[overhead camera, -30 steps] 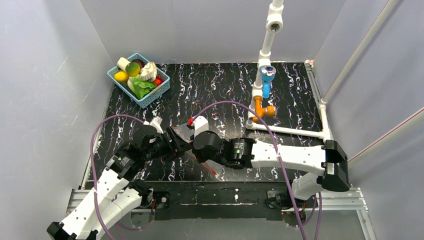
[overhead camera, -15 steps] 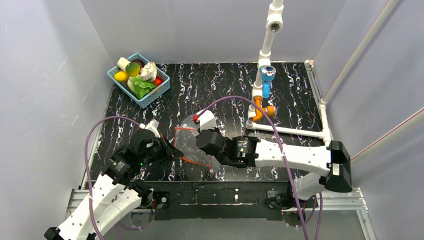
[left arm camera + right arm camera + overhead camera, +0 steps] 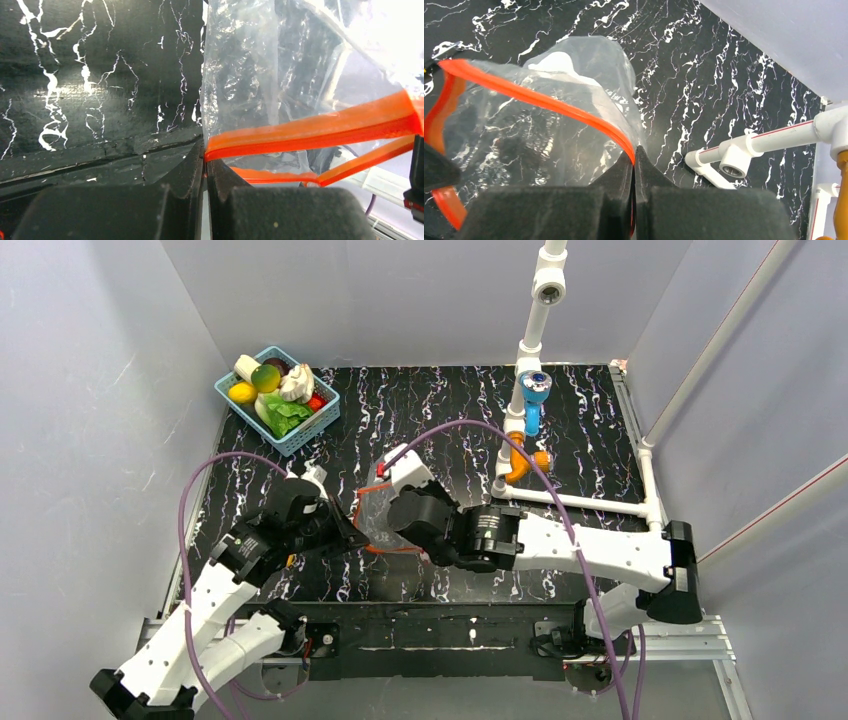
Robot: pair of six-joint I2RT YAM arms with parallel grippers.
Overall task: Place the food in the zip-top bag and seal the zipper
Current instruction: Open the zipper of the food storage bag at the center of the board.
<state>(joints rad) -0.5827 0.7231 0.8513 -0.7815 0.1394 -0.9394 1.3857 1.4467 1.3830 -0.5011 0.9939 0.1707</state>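
The clear zip-top bag (image 3: 372, 520) hangs between my two grippers above the black marbled table, mouth spread. My left gripper (image 3: 354, 537) is shut on the near end of the red zipper (image 3: 310, 127); its jaws (image 3: 205, 155) pinch the strip where the bag (image 3: 250, 75) begins. My right gripper (image 3: 393, 525) is shut on the zipper (image 3: 549, 102) on the other side, jaws (image 3: 634, 152) tight together, and the bag (image 3: 549, 140) looks empty. The food lies in the blue basket (image 3: 322, 416): lettuce (image 3: 286, 417), yellow-green fruit (image 3: 265, 377), white garlic piece (image 3: 296, 386).
The basket stands at the back left corner and also holds a yellow fruit (image 3: 241, 392) and a red chili (image 3: 316, 401). A white pipe frame (image 3: 575, 502) with blue and orange fittings (image 3: 530, 415) stands at the right. Purple cables arc over both arms.
My left gripper has shut on the zipper's end. My right gripper has shifted a little away from the front edge, and the bag's mouth now stands spread between my grippers.
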